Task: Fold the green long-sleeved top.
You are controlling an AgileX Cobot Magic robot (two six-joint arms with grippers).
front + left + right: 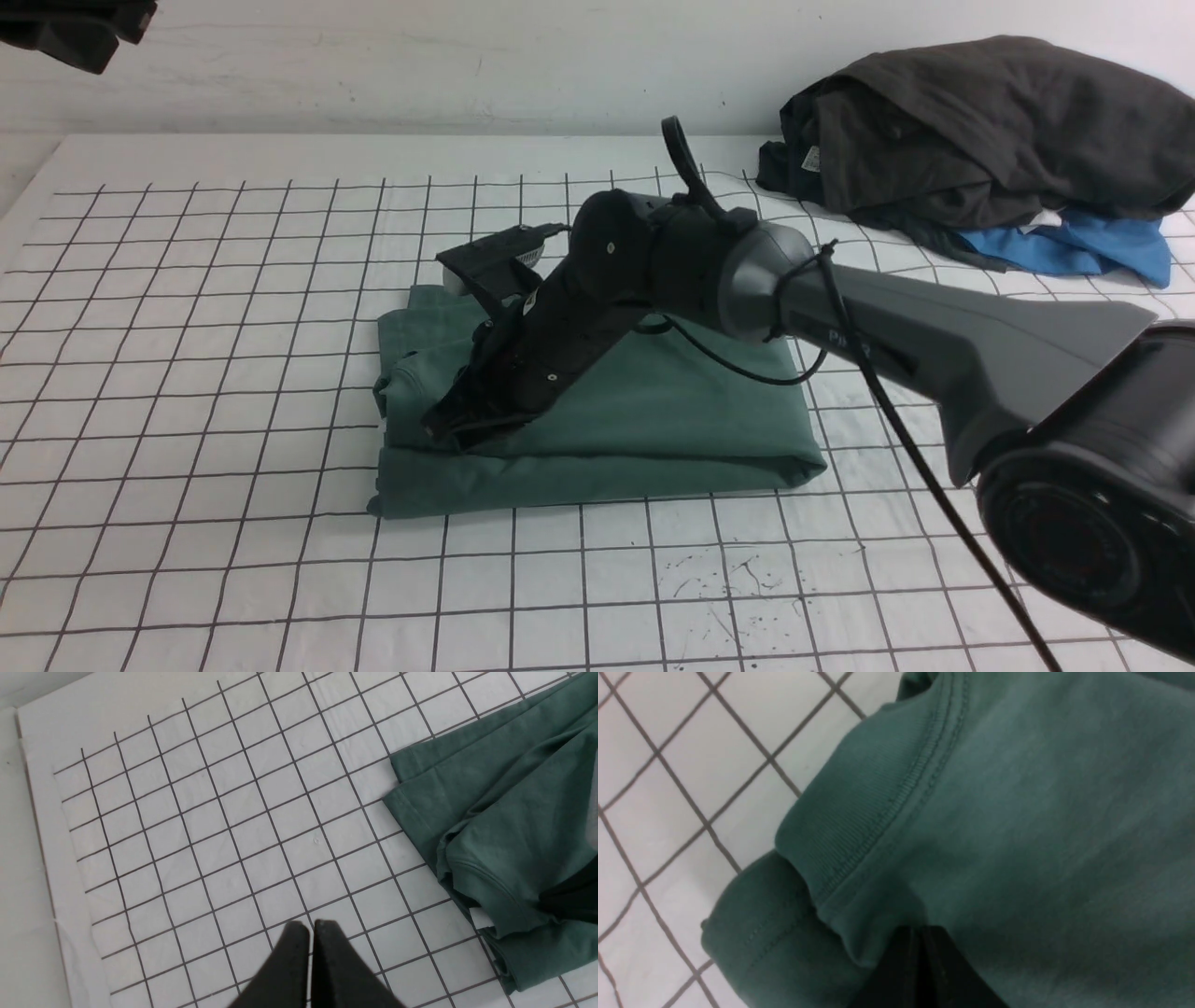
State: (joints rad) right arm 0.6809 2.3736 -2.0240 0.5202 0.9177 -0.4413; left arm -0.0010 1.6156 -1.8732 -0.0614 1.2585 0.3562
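Black jaws clenched over the green long-sleeved top [653, 411]

In front of the top, a white gridded sheet [560, 579] is spread. The top is laid at the sheet's middle, folded into a rectangle. The right gripper [443, 425] is pressed onto the top's left part beside a ribbed band [850, 826], jaws closed; whether cloth is nipped cannot be told. Left of the top, the left gripper [310, 933] is held over bare sheet, jaws shut on nothing. Behind the top, to its right, a dark grey heap of clothes [980, 121] is piled, a blue garment [1092, 247] showing beneath it.
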